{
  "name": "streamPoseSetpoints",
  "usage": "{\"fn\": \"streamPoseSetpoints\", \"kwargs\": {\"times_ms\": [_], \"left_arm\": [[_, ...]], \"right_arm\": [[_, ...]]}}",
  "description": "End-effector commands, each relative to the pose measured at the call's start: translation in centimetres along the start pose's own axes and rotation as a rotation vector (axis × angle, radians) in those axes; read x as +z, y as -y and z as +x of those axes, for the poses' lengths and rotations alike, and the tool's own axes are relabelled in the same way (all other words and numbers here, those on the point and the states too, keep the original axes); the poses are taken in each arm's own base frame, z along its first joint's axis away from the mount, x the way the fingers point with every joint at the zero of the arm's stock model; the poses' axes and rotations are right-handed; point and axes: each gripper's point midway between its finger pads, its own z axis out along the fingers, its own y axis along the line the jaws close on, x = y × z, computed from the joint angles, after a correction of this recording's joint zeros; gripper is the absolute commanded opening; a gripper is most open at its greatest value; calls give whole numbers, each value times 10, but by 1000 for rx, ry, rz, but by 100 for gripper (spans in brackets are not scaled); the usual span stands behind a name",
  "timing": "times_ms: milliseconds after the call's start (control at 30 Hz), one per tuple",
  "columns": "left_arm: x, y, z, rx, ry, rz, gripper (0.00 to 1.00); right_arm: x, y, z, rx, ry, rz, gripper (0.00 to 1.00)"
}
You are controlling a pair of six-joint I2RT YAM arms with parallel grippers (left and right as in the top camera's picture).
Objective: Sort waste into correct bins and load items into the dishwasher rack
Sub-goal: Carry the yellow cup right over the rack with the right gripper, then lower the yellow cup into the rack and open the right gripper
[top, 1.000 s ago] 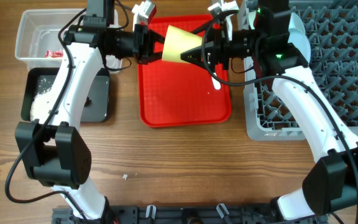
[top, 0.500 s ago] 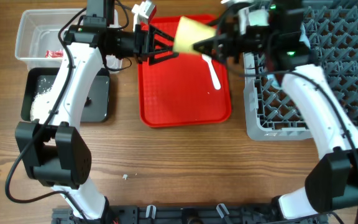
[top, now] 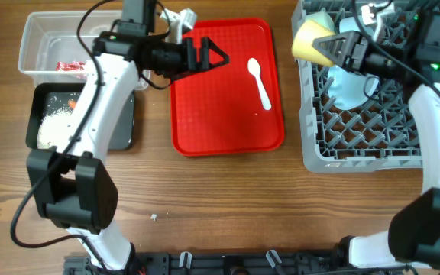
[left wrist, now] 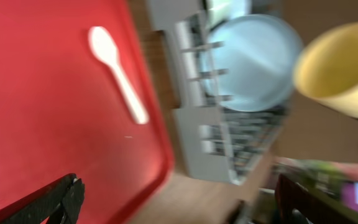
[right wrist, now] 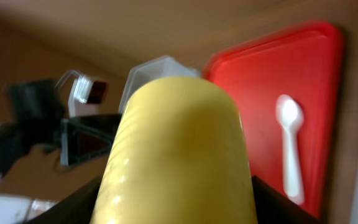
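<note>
right jaws clutching yellow plastic cup (top: 308, 42), hanging over grey pegged rack's (top: 310, 130) far-left corner; left jaws gaping wide, empty

No legible text or markings

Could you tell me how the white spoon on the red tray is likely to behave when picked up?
The white spoon looks thin and light, so it would probably skid on the smooth red tray if nudged. Lying flat, it may be hard to pinch.
</note>
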Motion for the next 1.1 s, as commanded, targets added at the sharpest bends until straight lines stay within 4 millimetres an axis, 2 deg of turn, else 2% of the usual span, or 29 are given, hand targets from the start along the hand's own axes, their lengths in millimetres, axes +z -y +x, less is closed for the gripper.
{"fn": "streamPoseSetpoints", "kwargs": {"times_ms": [0,200,400,600,700,1067], "left_arm": [[4,-30,-9,54,70,-285,100],[6,-36,-17,98,121,-397,100],[7,-35,-17,101,118,-396,100],[7,-35,-17,101,119,-396,100],[7,-35,-17,101,119,-396,100],[7,-35,-17,101,119,-396,100]], "right_arm": [[-34,-4,-14,-80,71,259,62],[-77,13,6,-15,9,618,62],[-96,21,31,57,-72,777,62],[-120,42,65,172,-182,951,62],[-120,49,80,222,-259,974,62],[-97,79,102,248,-461,1045,63]]}}
